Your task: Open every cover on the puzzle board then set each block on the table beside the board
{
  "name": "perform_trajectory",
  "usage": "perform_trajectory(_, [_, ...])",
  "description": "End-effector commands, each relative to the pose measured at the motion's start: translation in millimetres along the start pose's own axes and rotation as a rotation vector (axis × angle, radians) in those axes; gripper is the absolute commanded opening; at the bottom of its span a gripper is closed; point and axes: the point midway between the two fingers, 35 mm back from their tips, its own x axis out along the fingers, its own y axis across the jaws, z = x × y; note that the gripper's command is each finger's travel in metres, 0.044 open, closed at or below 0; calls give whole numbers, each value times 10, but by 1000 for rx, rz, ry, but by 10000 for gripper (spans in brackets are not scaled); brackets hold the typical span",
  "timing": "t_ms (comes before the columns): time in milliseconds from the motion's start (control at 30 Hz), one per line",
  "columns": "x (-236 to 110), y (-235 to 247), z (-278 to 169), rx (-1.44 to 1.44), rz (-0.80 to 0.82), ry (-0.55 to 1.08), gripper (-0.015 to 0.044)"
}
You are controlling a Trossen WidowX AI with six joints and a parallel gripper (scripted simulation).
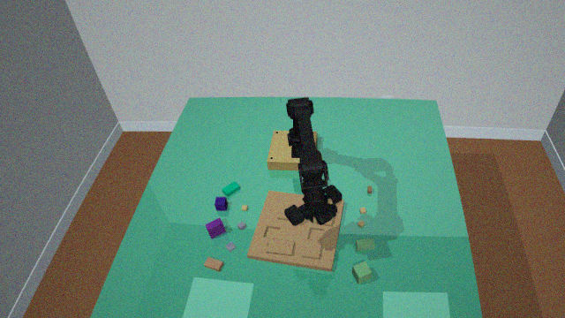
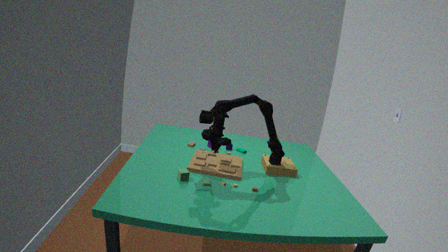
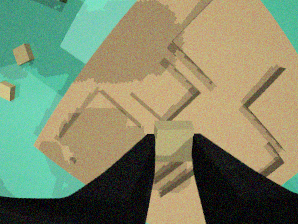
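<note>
The tan puzzle board (image 1: 282,252) (image 2: 217,164) (image 3: 226,43) lies in the middle of the green table (image 1: 212,146). Its covers and wells show as raised strips and dark-edged recesses; I cannot tell which of them are open. My gripper (image 1: 311,215) (image 2: 215,150) (image 3: 173,141) hangs over the back part of the board, pointing down. It is shut on a small olive-tan block (image 3: 174,152), held well above the board's surface.
Left of the board lie two purple blocks (image 1: 215,228) (image 1: 221,203), a green block (image 1: 230,188), an orange block (image 1: 214,263) and small grey and tan bits. To its right lie two olive cubes (image 1: 362,271) (image 1: 365,245) and small tan pieces (image 1: 363,210). The arm's tan base (image 1: 280,155) stands behind.
</note>
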Motion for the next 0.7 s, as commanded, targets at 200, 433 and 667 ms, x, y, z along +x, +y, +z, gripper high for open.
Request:
perform_trajectory(200, [-23,-260,-246,2,-1,7,80])
perform_trajectory(433, [-38,-448,-454,2,-3,9,80])
perform_trajectory(667, [-51,-618,-677,2,-5,11,80])
